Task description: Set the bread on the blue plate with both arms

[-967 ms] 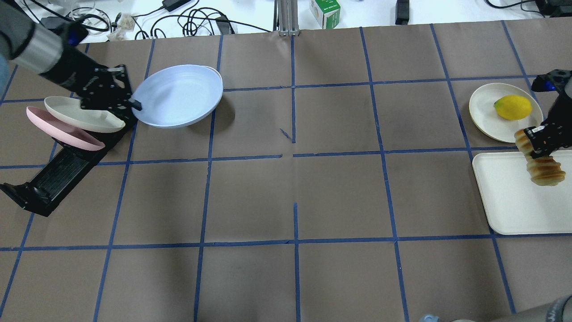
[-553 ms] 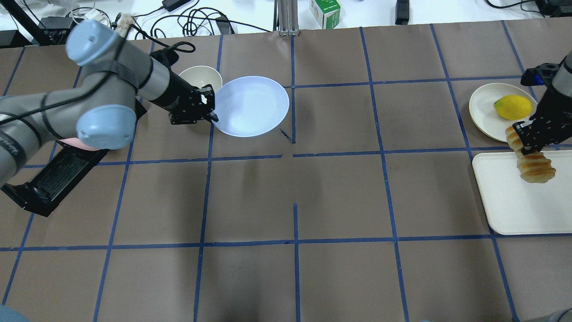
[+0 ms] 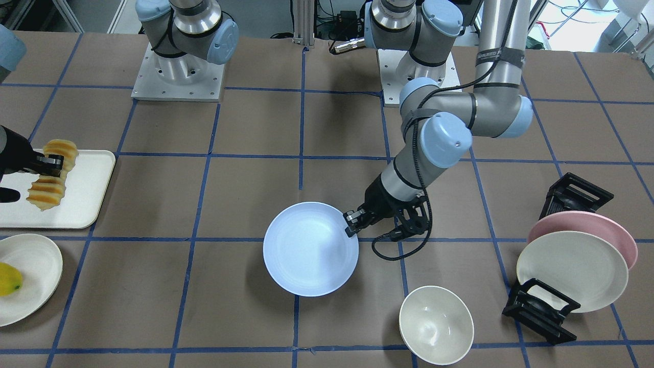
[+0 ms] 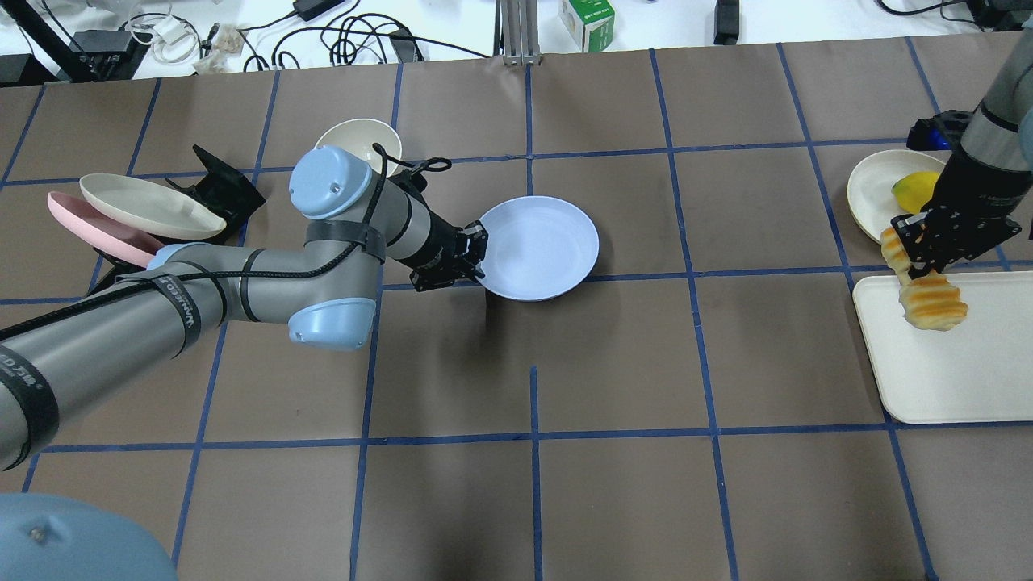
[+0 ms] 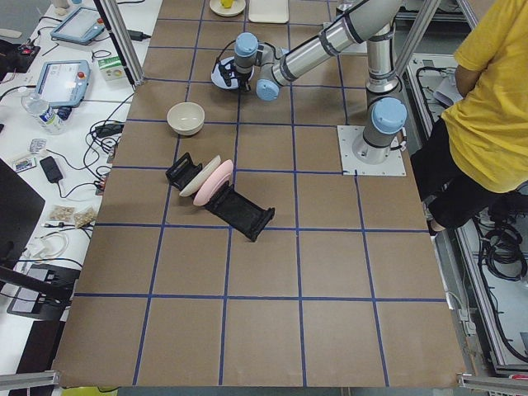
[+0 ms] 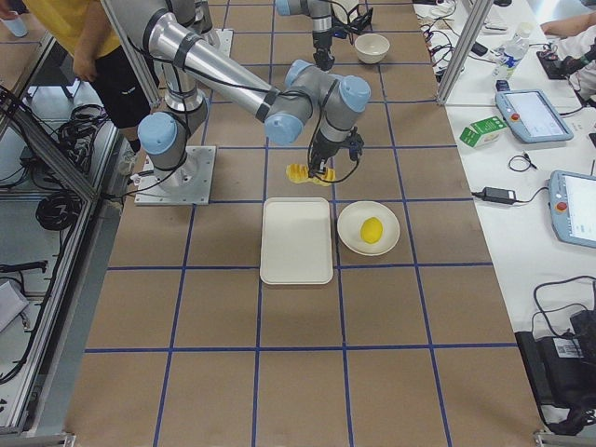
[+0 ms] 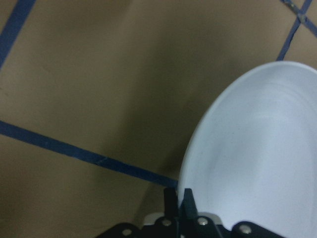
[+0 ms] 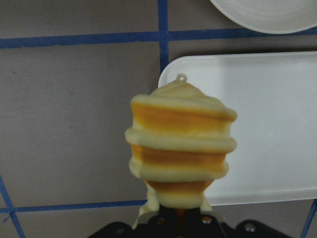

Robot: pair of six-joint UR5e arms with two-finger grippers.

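Observation:
The blue plate [image 4: 542, 248] is near the table's middle, held by its near-left rim in my shut left gripper [image 4: 478, 266]. It also shows in the front view [image 3: 310, 249] with the left gripper [image 3: 350, 221] on its rim, and in the left wrist view [image 7: 257, 153]. My right gripper [image 4: 917, 257] is shut on the ridged golden bread [image 4: 932, 300], held in the air over the white tray's left edge. The bread hangs from the jaws in the right wrist view [image 8: 181, 148] and shows in the front view [image 3: 48, 191].
A white tray [image 4: 952, 371] lies at the right. A cream plate [image 4: 871, 194] with a yellow fruit [image 4: 912, 187] is behind it. A cream bowl [image 4: 355, 139] sits behind my left arm. A black rack [image 4: 214, 190] with pink and cream plates [image 4: 145, 206] stands at the left.
My left arm has carried the blue plate from the rack at the left to the table's middle. My right gripper has lifted the bread a little and shifted it left.

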